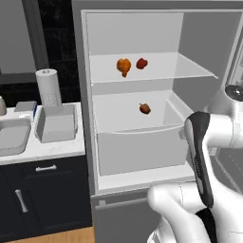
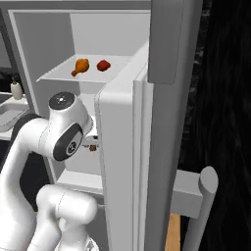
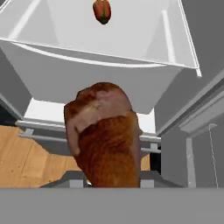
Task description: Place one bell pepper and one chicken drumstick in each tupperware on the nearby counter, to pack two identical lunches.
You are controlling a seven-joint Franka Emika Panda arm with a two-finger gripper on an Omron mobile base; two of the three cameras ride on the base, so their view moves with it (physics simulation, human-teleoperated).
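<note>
brown drumstick (image 3: 106,135), bumpy club shape, up close in hand view; gripper grip on it unclear, tips hidden. orange drumstick (image 1: 124,66) and red pepper (image 1: 141,63) on fridge shelf (image 1: 190,69). darker pepper (image 1: 145,108) on lower shelf. grey tupperware (image 1: 56,124) on worktop (image 1: 52,149). no readable labels.

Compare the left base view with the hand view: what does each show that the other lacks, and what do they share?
Left base view: an orange drumstick and a red pepper on the fridge shelf, plus a tub and a paper roll on the counter. Hand view: a brown drumstick, close up, in mid-air. Shared: the dark pepper lying on the lower shelf, and the wooden floor.
</note>
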